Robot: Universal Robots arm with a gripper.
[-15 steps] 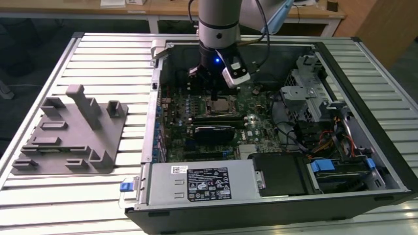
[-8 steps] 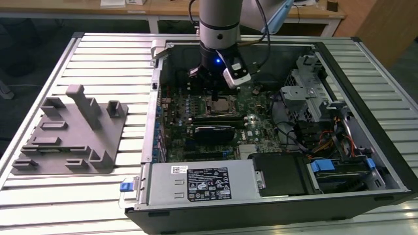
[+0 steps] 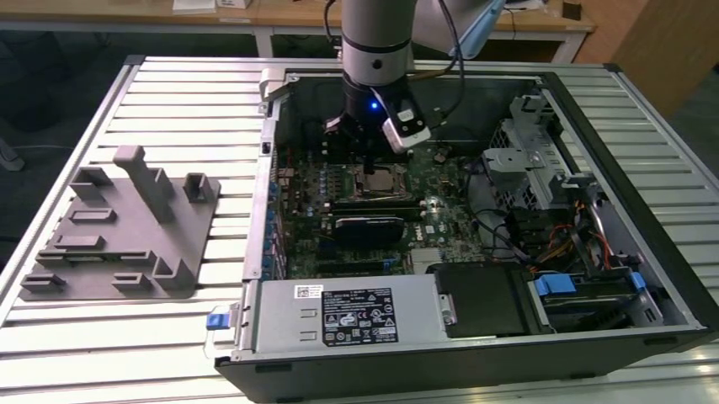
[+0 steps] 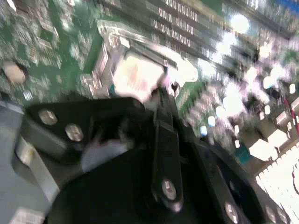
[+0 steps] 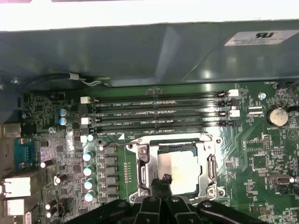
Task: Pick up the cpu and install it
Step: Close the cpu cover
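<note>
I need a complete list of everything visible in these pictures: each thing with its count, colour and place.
computer case: one, black and grey, open, on the table
table: one, silvery, slatted, under the case
motherboard: one, green, inside the case
socket frame: one, metal, on the motherboard
cpu: one, silvery, inside the socket frame
memory slots: eight, black, beside the socket frame
coin battery: one, silvery, on the motherboard
power supply: one, grey with a black label, at the case's near edge
fixture block: one, grey, on the table at the exterior view's left
arm: one, silvery, reaching into the case
gripper: one, black, at the cpu's edge
</note>
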